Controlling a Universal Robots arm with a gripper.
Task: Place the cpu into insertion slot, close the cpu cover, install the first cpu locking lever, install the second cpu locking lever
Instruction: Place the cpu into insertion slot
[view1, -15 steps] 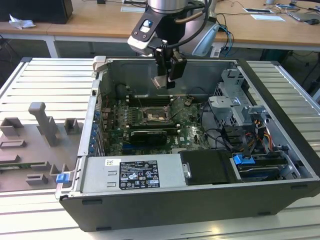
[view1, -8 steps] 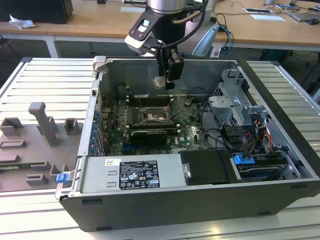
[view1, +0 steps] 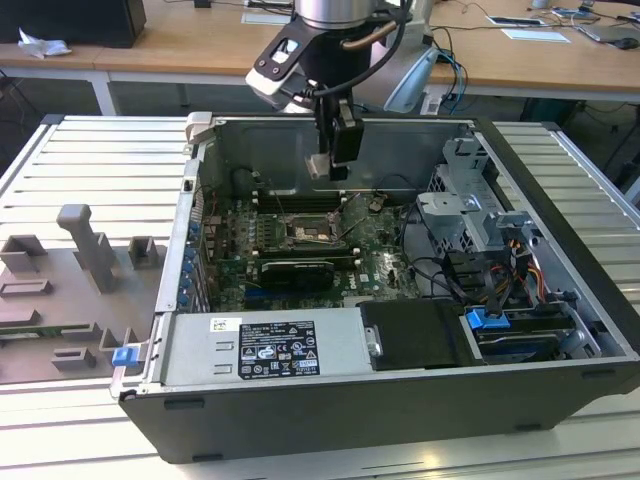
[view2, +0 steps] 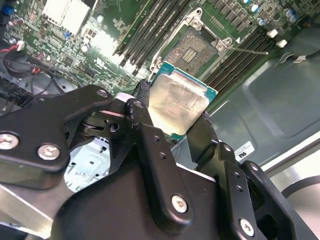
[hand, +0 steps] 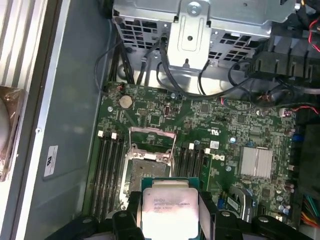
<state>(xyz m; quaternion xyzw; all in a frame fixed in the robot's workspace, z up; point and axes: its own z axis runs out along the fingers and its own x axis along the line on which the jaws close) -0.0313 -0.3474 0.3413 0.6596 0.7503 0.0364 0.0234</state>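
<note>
My gripper (view1: 333, 160) hangs inside the open computer case, shut on the cpu (view2: 177, 107), a flat square chip with a pale metal face and a green edge. Both wrist views show a black finger on each side of the chip (hand: 170, 205). The insertion slot (view1: 308, 233) lies on the motherboard below the gripper, its dark pin field (view2: 192, 47) uncovered. The cpu cover (hand: 152, 142), a thin silver frame, stands swung up at the drive cage side of the slot (hand: 145, 172). A thin wire lever (view2: 250, 50) sticks out beside the socket.
Long memory slots (hand: 107, 167) flank the socket on both sides. A black expansion card (view1: 298, 270) lies in front of it. A drive cage (view1: 470, 215) with cables fills the exterior view's right, a power supply (view1: 262, 345) the front. A grey fixture plate (view1: 80, 270) lies outside the case.
</note>
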